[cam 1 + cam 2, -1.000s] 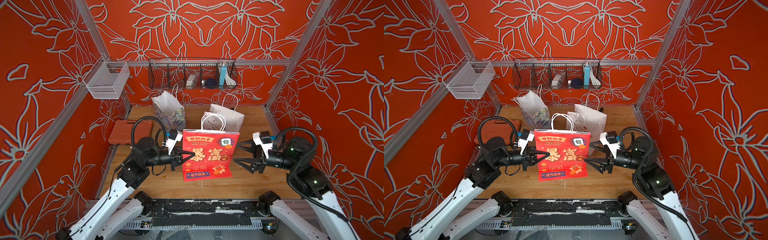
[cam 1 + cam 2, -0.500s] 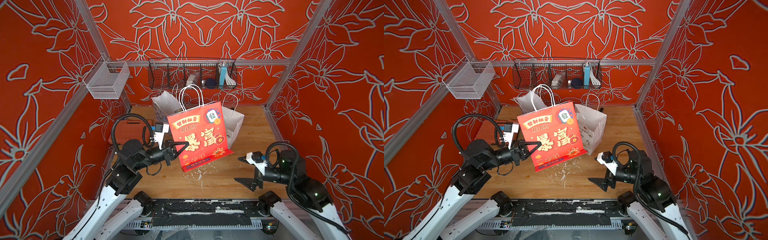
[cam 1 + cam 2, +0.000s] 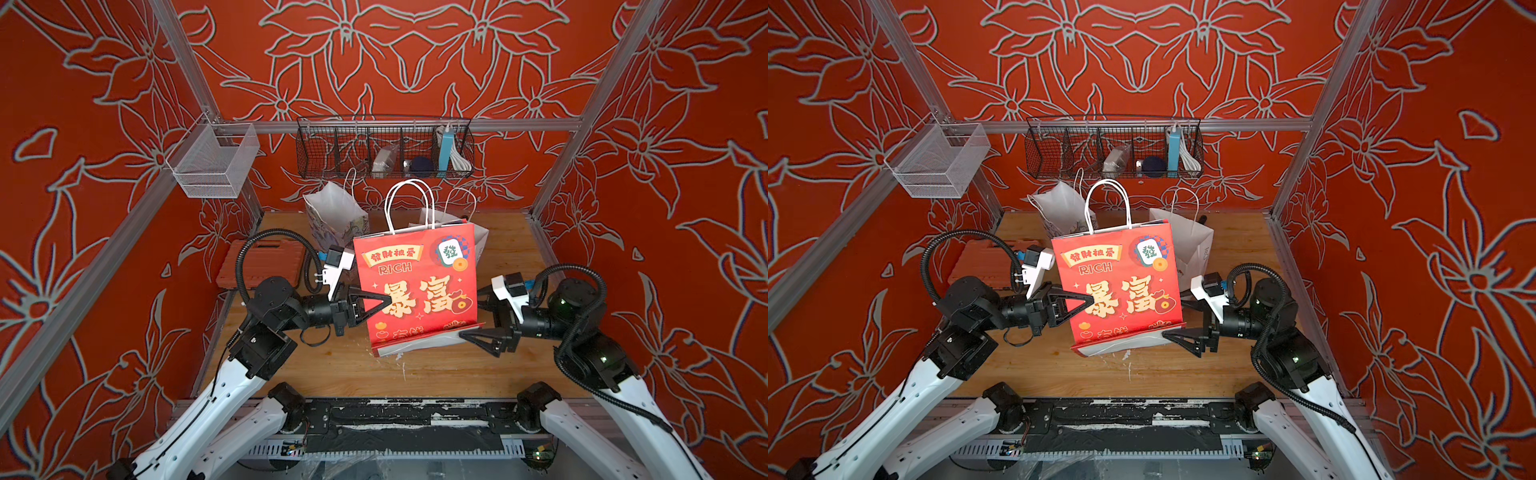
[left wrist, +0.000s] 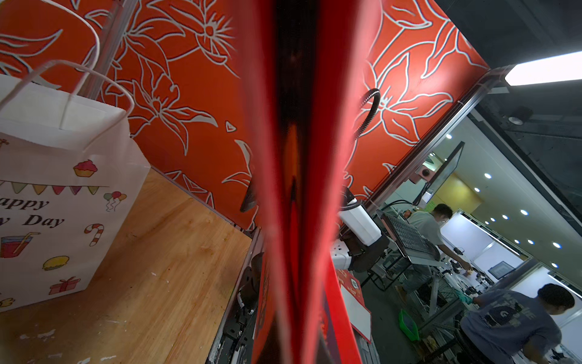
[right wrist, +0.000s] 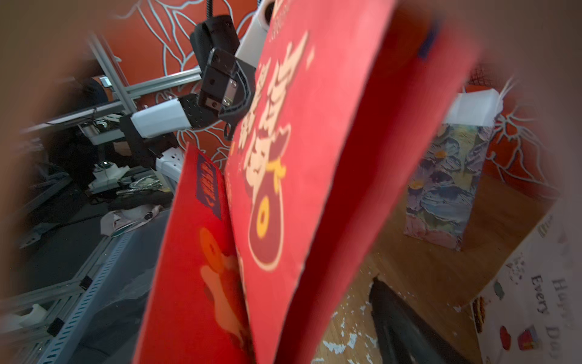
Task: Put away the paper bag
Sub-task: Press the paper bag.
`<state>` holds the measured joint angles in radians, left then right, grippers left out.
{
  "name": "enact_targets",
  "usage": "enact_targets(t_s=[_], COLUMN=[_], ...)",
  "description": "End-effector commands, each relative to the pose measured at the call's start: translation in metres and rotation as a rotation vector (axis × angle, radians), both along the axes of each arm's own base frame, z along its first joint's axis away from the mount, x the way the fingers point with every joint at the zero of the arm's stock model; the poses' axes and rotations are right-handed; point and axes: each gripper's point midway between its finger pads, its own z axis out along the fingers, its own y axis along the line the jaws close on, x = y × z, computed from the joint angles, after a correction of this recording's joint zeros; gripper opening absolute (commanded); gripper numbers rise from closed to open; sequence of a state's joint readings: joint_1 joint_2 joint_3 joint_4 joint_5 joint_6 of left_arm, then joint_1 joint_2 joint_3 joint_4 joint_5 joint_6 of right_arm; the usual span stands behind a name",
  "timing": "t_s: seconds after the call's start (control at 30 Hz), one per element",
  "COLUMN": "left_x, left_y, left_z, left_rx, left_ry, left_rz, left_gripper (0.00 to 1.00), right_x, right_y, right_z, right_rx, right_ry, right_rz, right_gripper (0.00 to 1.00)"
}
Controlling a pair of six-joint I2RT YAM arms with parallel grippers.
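Red bag (image 3: 415,286) clamped at one side edge by left gripper (image 3: 384,303); right gripper (image 3: 471,316) jaws apart, straddling opposite lower corner.

Mesh basket: your white wire basket (image 3: 212,162) hangs on the left rail.
Wire rack: black rack (image 3: 384,145) on the back rail; blue box (image 3: 445,147) and white cable (image 3: 459,156) at its right end.
Floral bag (image 3: 336,220): upright at the back.
White party-print bag (image 3: 1196,245): upright, back right of centre.
Orange tool case (image 3: 259,266): you see it flat by the left wall.
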<state>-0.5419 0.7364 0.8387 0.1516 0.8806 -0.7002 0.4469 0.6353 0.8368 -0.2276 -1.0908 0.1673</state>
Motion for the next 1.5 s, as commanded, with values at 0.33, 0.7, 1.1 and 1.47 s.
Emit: enact_targets(t_s=[0.33,0.7,1.1,1.47], left_x=[0.01,0.01,-0.009,-0.013], left_y=[0.005,0.064,0.018,0.001], left_z=[0.016,-0.029,-0.07,-0.044], left_rx=[-0.023,0.105,0.126,0.032], left_ry=[-0.105,-0.208,-0.031,-0.072], left_rz=[0.112,0.48,0.122,-0.018], left_gripper=[0.18,0.9,0.99,0.75], right_x=[-0.014,0.022,0.007,-0.018], right_y=[0.001,-0.018,-0.001,0.02], right_z=[0.022,0.025,0.06,0.048], right_rx=[0.055,-0.048,0.128,0.15], right_ry=[-0.041,-0.062,0.038,0.105], right_rz=[0.069,-0.25,-0.082,0.053], right_gripper=[0.0,0.0,0.0,0.0])
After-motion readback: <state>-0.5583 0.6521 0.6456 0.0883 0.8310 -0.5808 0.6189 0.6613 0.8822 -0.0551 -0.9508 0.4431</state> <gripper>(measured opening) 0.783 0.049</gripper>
